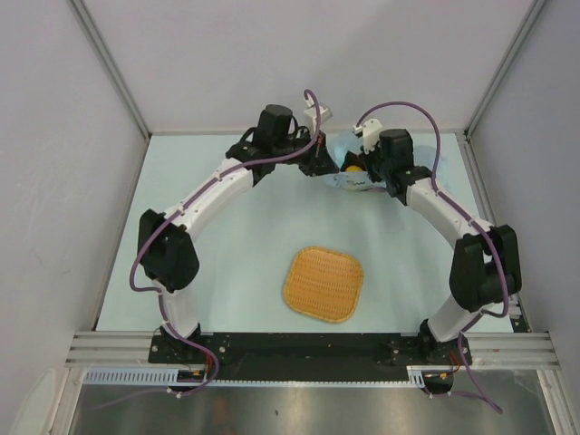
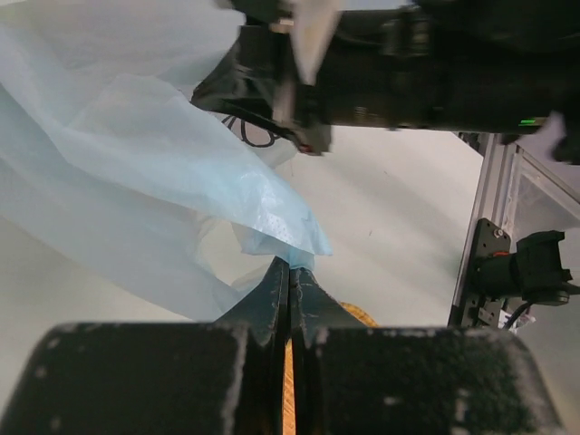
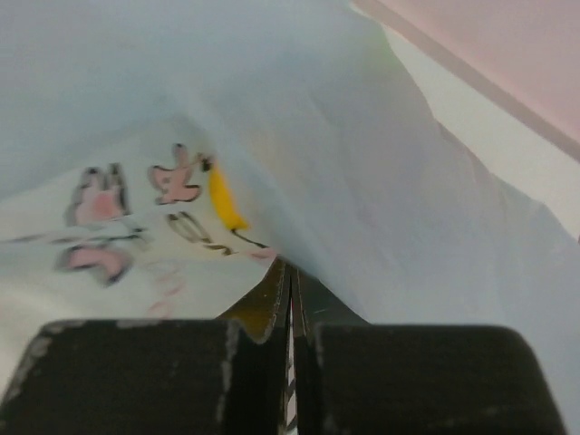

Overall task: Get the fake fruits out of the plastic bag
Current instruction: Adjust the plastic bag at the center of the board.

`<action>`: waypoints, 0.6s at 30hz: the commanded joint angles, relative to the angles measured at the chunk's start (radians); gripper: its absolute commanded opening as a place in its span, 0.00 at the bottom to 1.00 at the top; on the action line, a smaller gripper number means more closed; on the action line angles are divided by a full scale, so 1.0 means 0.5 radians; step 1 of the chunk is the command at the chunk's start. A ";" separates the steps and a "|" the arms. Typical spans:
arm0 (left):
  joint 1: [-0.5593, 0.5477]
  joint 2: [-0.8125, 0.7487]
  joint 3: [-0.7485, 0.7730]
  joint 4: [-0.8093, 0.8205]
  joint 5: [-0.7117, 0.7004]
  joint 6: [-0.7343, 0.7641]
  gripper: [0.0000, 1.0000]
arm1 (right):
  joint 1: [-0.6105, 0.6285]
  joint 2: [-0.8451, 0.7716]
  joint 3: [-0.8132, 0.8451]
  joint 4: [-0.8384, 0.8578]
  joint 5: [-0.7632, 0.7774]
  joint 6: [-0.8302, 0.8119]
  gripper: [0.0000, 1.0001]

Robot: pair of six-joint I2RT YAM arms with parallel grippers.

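Note:
The plastic bag (image 1: pixel 346 154) is a crumpled pale blue bundle at the back middle of the table, held between both arms. A yellow fake fruit (image 1: pixel 353 169) shows in it; the other fruits are hidden. My left gripper (image 2: pixel 290 265) is shut, pinching a corner of the thin blue film (image 2: pixel 136 172), which hangs up and to the left. My right gripper (image 3: pixel 292 268) is also shut, its tips pinching a fold of the bag (image 3: pixel 408 181) just below a pink, black and yellow print (image 3: pixel 172 186). In the top view the left gripper (image 1: pixel 319 163) and the right gripper (image 1: pixel 364 174) stand close together.
A woven orange tray (image 1: pixel 323 284) lies in the middle of the table, nearer the arm bases; a sliver of it (image 2: pixel 362 314) shows beside the left fingers. The right arm (image 2: pixel 408 63) crosses the top of the left wrist view. Grey walls enclose the table.

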 commanded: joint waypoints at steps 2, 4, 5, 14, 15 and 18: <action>0.045 -0.035 0.104 0.120 0.070 -0.127 0.00 | -0.108 0.202 0.003 0.092 0.183 0.276 0.00; 0.057 -0.017 0.107 0.129 0.079 -0.170 0.00 | -0.087 0.187 -0.049 -0.025 -0.004 0.350 0.00; 0.063 0.001 0.110 0.136 0.083 -0.182 0.00 | -0.023 0.156 -0.089 -0.080 -0.008 0.414 0.00; 0.079 0.005 0.101 0.154 0.092 -0.204 0.00 | 0.113 -0.037 -0.381 -0.005 -0.029 0.513 0.00; 0.082 0.005 0.104 0.151 0.092 -0.201 0.00 | 0.058 -0.016 -0.372 0.029 0.040 0.479 0.00; 0.094 0.011 0.110 0.148 0.083 -0.194 0.00 | -0.068 0.067 -0.253 0.091 0.038 0.467 0.00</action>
